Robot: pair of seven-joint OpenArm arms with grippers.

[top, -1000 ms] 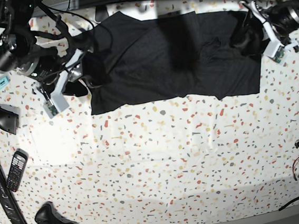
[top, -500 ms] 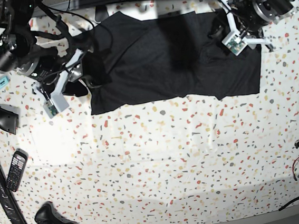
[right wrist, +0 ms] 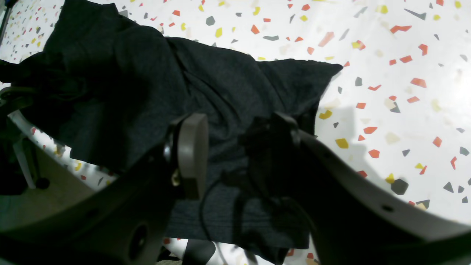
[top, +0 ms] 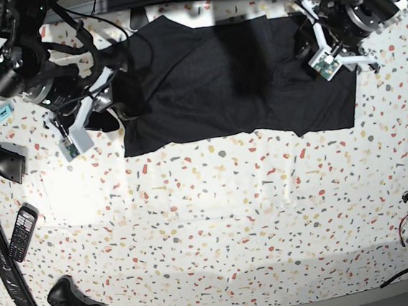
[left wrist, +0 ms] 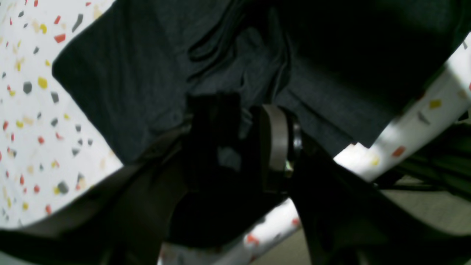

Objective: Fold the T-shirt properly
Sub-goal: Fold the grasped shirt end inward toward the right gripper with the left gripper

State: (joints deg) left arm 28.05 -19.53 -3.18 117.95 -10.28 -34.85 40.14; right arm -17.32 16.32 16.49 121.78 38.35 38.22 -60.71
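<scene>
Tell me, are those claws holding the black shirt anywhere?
Nothing looks held. The left gripper and the right gripper both hang with jaws apart over the T-shirt, at opposite ends, with no cloth visibly pinched.

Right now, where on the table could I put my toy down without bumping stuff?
The big speckled stretch of table below the T-shirt is bare. It is crowded along the left edge by the phone and game controller, and up top where both arms work.
</scene>
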